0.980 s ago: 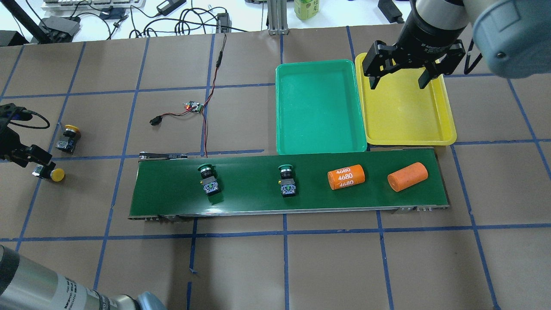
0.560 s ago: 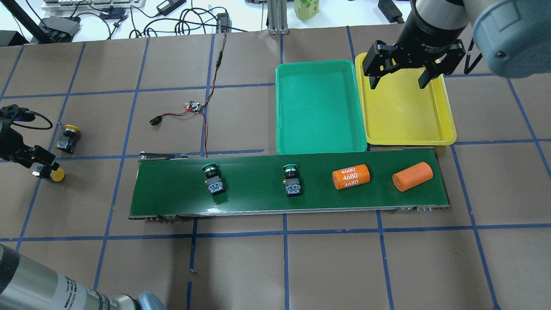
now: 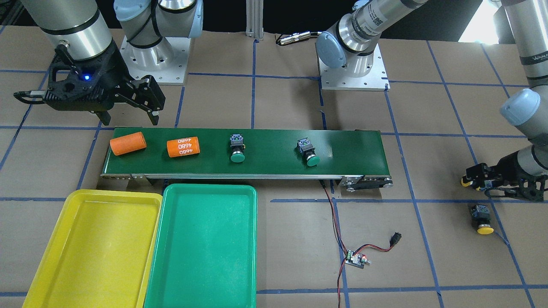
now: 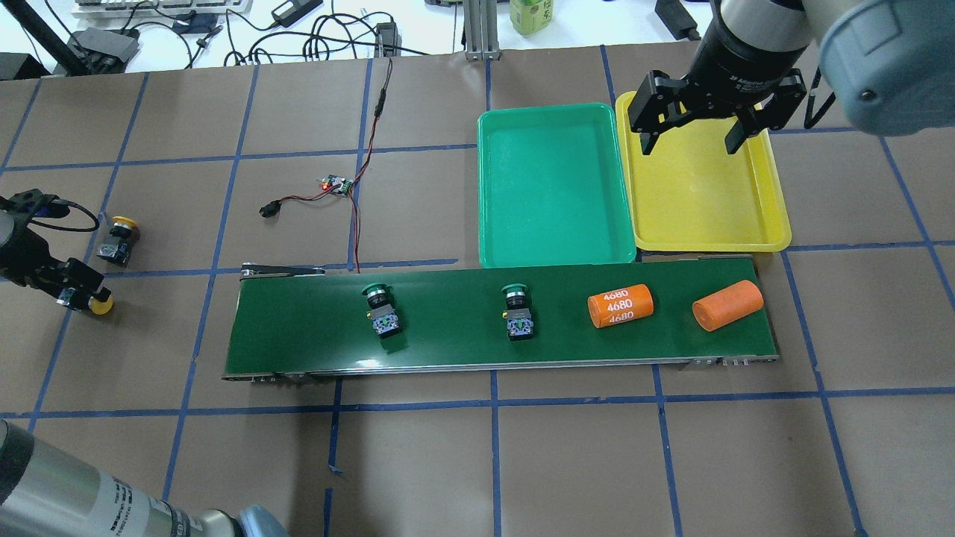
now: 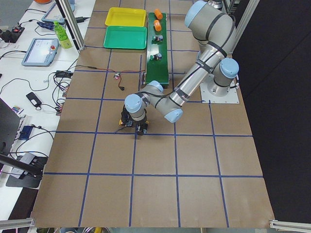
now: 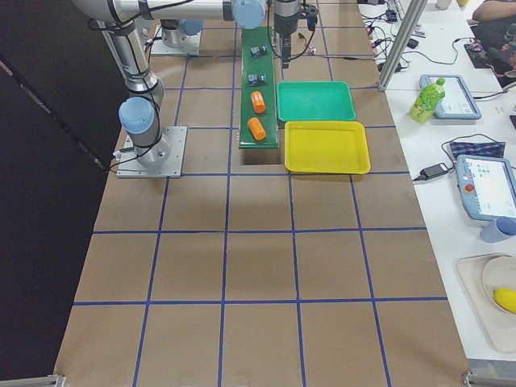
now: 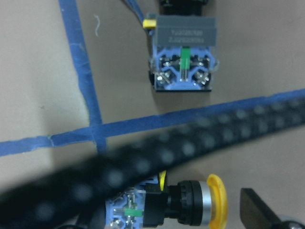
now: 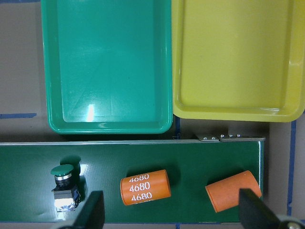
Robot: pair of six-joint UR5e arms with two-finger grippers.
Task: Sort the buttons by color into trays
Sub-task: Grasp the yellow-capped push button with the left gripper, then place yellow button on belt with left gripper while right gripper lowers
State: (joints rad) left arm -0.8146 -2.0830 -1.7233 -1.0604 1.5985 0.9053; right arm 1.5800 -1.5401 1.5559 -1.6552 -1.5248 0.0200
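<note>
While belted, green buttons (image 4: 383, 309) lie flat

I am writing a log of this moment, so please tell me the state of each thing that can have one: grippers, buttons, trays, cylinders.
left gripper: jaws open, over a yellow button
right gripper: jaws open, empty, above the yellow tray
other yellow button: lying on the table, free
two green buttons: lying on the conveyor belt
green tray: empty
yellow tray: empty
two orange cylinders: lying on their sides on the belt

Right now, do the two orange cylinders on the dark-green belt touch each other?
Apart. The overhead view shows bare belt between the printed orange cylinder and the plain orange cylinder.
</note>
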